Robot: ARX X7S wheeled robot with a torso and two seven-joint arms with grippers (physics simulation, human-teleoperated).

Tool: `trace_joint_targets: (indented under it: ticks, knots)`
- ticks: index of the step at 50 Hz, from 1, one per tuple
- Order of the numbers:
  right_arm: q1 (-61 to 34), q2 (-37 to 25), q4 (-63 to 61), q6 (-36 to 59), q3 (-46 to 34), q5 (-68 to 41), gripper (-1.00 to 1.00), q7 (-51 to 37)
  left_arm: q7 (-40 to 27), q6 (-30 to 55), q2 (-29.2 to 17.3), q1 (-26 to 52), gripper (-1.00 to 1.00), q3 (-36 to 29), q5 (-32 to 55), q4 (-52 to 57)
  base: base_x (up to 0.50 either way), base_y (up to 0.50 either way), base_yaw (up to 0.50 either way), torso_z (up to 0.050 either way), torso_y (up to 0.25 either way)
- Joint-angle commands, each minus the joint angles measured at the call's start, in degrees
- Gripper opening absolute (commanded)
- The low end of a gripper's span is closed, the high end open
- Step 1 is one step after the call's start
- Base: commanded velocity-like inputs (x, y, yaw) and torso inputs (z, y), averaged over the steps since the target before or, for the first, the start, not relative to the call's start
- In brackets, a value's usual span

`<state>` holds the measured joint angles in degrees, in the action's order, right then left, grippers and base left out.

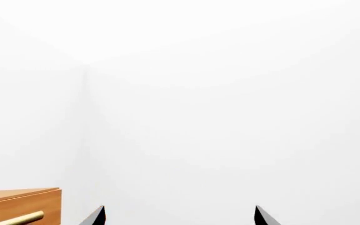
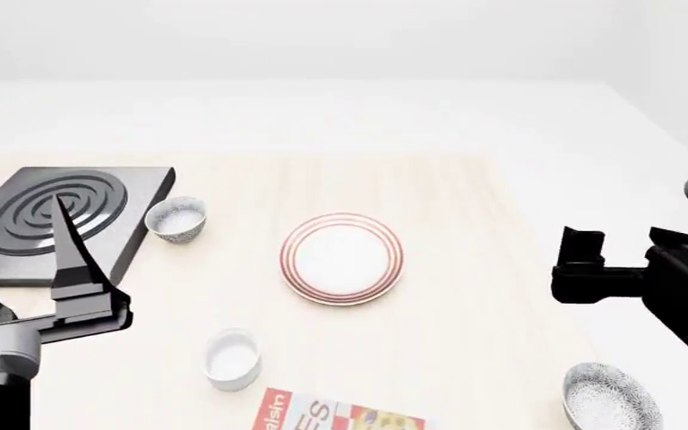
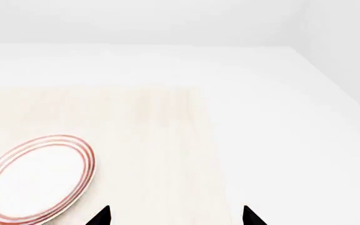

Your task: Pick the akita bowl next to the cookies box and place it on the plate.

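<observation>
Two speckled akita bowls show in the head view. One [image 2: 611,399] sits at the near right by the table's edge, the nearer one to the red-and-white cookies box [image 2: 332,417] at the bottom edge. The other [image 2: 176,219] stands beside the burner. The red-striped plate [image 2: 341,258] [image 3: 36,180] lies mid-table. My right gripper [image 2: 569,266] [image 3: 176,216] hovers open above the table's right side, right of the plate and beyond the near bowl. On the left, my left gripper [image 2: 75,260] [image 1: 180,216] is raised, open and holding nothing, and its camera faces a white wall.
A black burner plate [image 2: 64,215] lies at the table's far left. A plain white cup [image 2: 233,358] stands between the plate and the cookies box. The pale table [image 2: 464,224] ends just right of my right gripper. A wooden cabinet with a brass handle [image 1: 20,206] shows in the left wrist view.
</observation>
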<state>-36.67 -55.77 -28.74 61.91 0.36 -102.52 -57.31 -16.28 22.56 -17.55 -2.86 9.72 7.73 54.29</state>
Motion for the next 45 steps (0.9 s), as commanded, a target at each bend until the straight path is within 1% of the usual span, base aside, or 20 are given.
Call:
trace_joint_targets:
  ticks: [1, 5, 7, 17, 28, 39, 45]
  knots:
    - [3.65, -3.58, 2.05, -0.28, -0.41, -9.45, 1.0, -6.27, -0.39, -0.22, -0.35, -0.16, 1.0, -0.02, 0.23, -0.09, 0.0, 0.0, 0.0, 0.0, 0.0]
    - [4.93, -4.66, 2.99, -1.25, -0.78, -13.28, 1.0, -8.27, -0.54, -0.15, -0.47, -0.06, 1.0, -0.07, 0.32, -0.12, 0.0, 0.0, 0.0, 0.0, 0.0]
    - [5.08, -5.51, 3.58, -0.93, -2.43, -15.68, 1.0, -9.76, -0.62, 0.12, -0.56, 0.08, 1.0, -0.17, 0.4, 0.05, 0.0, 0.0, 0.0, 0.0, 0.0]
    - [8.33, -5.72, 3.45, -1.28, -3.21, -18.65, 1.0, -9.47, -0.98, 0.04, -0.82, 0.03, 1.0, -0.15, 0.64, 0.01, 0.0, 0.0, 0.0, 0.0, 0.0]
    - [13.89, -4.91, 3.52, -1.87, -2.45, -17.58, 1.0, -7.82, -1.32, -0.36, -1.07, -0.23, 1.0, -0.32, 0.71, -0.24, 0.0, 0.0, 0.0, 0.0, 0.0]
    - [16.48, -4.59, 3.77, -2.25, -2.34, -16.99, 1.0, -7.17, -1.67, -0.12, -1.41, -0.11, 1.0, -0.41, 0.99, -0.19, 0.0, 0.0, 0.0, 0.0, 0.0]
    - [18.26, -3.76, 5.19, -2.18, -2.28, -14.94, 1.0, -5.51, -1.9, 0.28, -1.61, 0.07, 1.0, -0.51, 1.17, 0.03, 0.0, 0.0, 0.0, 0.0, 0.0]
